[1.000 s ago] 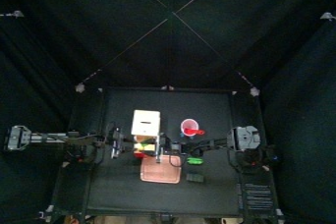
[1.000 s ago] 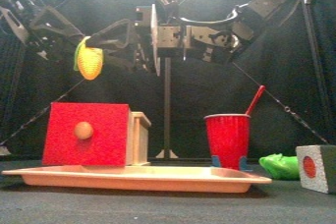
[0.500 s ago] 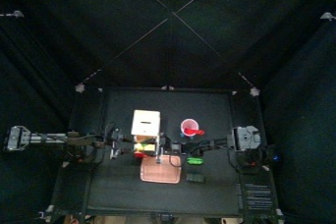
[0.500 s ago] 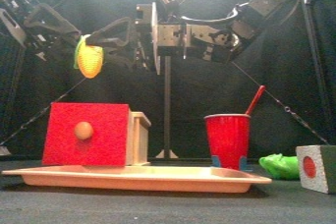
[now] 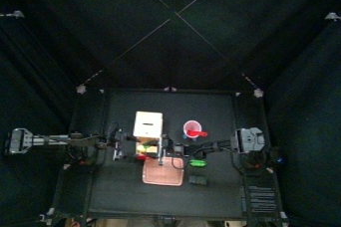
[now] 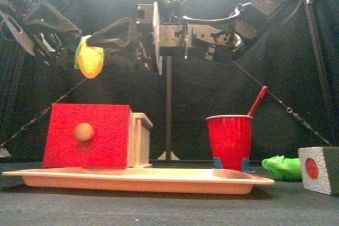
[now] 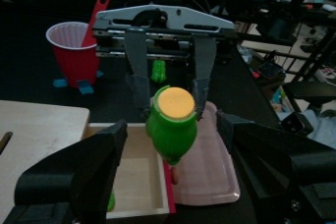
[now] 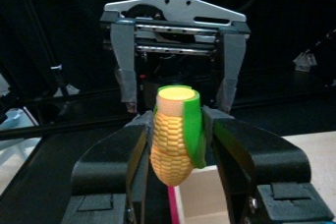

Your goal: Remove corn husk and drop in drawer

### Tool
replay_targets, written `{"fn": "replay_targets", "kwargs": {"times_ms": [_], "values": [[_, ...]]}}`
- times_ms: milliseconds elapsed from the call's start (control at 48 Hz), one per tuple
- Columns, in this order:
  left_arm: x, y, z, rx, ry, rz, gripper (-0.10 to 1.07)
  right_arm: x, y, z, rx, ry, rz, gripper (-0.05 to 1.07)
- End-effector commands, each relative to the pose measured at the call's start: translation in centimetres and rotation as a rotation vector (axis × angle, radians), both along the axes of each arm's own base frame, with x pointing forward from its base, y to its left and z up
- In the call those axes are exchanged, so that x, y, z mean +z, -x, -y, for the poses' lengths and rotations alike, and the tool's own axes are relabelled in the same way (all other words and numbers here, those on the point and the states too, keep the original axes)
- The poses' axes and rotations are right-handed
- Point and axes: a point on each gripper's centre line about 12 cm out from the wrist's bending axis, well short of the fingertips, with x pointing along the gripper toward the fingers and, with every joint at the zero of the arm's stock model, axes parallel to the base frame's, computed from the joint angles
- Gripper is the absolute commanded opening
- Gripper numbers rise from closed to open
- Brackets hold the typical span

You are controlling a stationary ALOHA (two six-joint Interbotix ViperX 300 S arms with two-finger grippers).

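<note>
Both arms are raised above the counter (image 6: 159,202) and meet at a little corn cob (image 6: 89,59) held in the air, well above the red-fronted cream box (image 6: 93,136). In the right wrist view the right end effector (image 8: 178,135) is clenched on the cob, its yellow kernels on one side and the corn husk (image 8: 195,130), a green strip, still on the other. In the left wrist view the left end effector (image 7: 171,141) is open around the same piece from the opposite end, and there the green husk faces the camera with the cob's pale round tip on top.

The box stands behind a pale pink tray (image 6: 139,179) and has a round wooden knob (image 6: 83,131) on its red front. Beside the tray is a red cup (image 6: 229,141) with a red utensil (image 6: 255,100). Further right lie a green leafy thing (image 6: 280,167) and a small block (image 6: 318,169) with a red dot. I can read no writing anywhere.
</note>
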Motion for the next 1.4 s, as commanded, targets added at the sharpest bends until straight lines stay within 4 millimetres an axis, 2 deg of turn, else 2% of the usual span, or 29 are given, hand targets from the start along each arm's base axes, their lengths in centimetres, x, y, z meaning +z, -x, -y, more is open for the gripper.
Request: {"fn": "replay_targets", "kwargs": {"times_ms": [0, 292, 708, 1042, 1375], "values": [[0.95, -0.44, -0.34, 0.012, 0.007, 0.028, 1.0, 3.65, 0.44, 0.02, -0.002, 0.001, 0.086, 0.62], [1.07, -0.45, -0.31, 0.007, 0.011, 0.039, 0.85, 3.95, 0.36, -0.02, 0.001, 0.005, 0.093, 0.62], [1.43, -0.42, -0.11, -0.024, -0.032, 0.088, 0.78, 3.71, 0.41, -0.13, 0.005, 0.007, 0.087, 0.62], [1.18, -0.26, -0.38, 0.003, -0.032, 0.101, 0.53, 3.81, 0.47, -0.2, 0.006, 0.007, 0.089, 0.62], [0.94, 0.15, -0.72, 0.026, -0.044, 0.106, 0.51, 4.04, 1.24, -0.35, 0.009, 0.007, 0.086, 0.62]]}}
